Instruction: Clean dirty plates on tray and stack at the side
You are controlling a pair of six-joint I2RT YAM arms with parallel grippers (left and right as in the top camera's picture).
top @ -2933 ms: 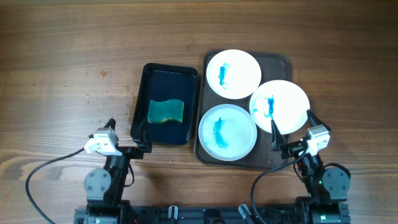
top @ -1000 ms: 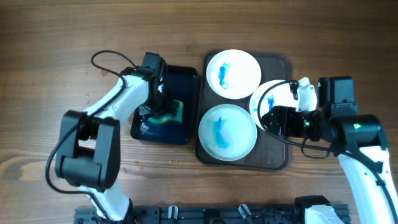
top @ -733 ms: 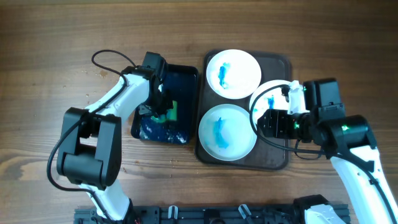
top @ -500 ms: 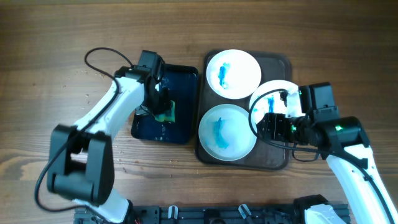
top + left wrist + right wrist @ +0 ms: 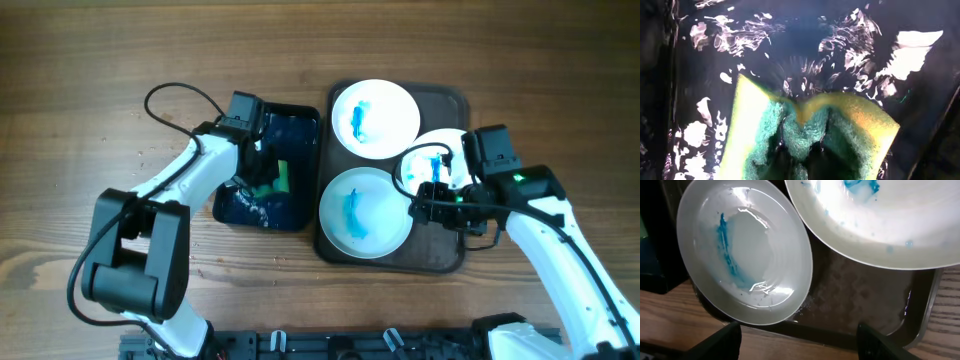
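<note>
Three white plates smeared with blue lie on the brown tray (image 5: 455, 100): a far plate (image 5: 375, 115), a near plate (image 5: 365, 212) (image 5: 745, 255) and a right plate (image 5: 428, 165) (image 5: 880, 220) partly under my right arm. The green and yellow sponge (image 5: 272, 180) (image 5: 810, 130) is in the black water basin (image 5: 290, 125). My left gripper (image 5: 262, 178) (image 5: 812, 167) is shut on the sponge, pinching it into a fold. My right gripper (image 5: 432, 200) (image 5: 800, 347) hangs open over the tray's bare floor (image 5: 860, 300), between the near and right plates, holding nothing.
The basin (image 5: 790, 35) holds dark water with bright ripples. It stands just left of the tray. Bare wood table (image 5: 100, 80) lies to the left and beyond; the tray's near rim (image 5: 840, 340) borders wood in the right wrist view.
My left gripper has shut on the sponge, which now stands folded on edge instead of lying flat. My right arm has shifted left and lower over the tray.
</note>
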